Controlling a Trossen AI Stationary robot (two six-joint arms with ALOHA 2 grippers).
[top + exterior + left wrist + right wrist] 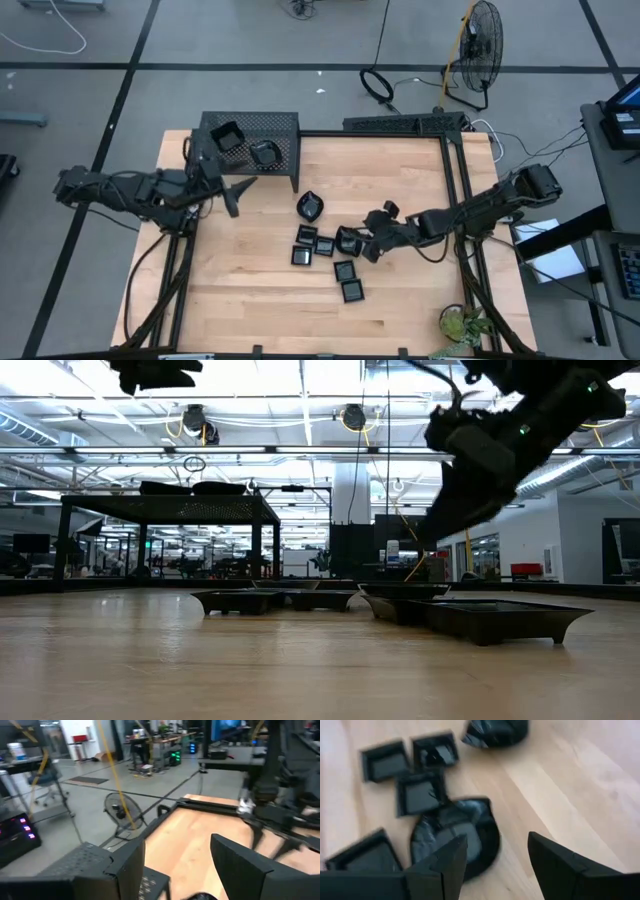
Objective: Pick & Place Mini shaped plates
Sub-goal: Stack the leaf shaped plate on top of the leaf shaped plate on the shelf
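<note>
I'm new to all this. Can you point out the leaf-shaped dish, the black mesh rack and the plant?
leaf-shaped dish [310, 206]: high view, centre of the dish's glossy bowl.
black mesh rack [285, 123]: high view, bare part of the mesh top near its right end.
plant [462, 324]: high view, leaves at the table's near right corner.

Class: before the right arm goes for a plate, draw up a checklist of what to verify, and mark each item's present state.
1. Right gripper open: ok.
2. Right gripper over the round plate: ok.
3. Fingers clear of that plate: cannot tell.
4. Neighbouring square plates clear of the round one: not ok, one lies close against it.
5. Left gripper empty and open by the mesh rack: ok.
6. Two plates on the rack: ok.
</note>
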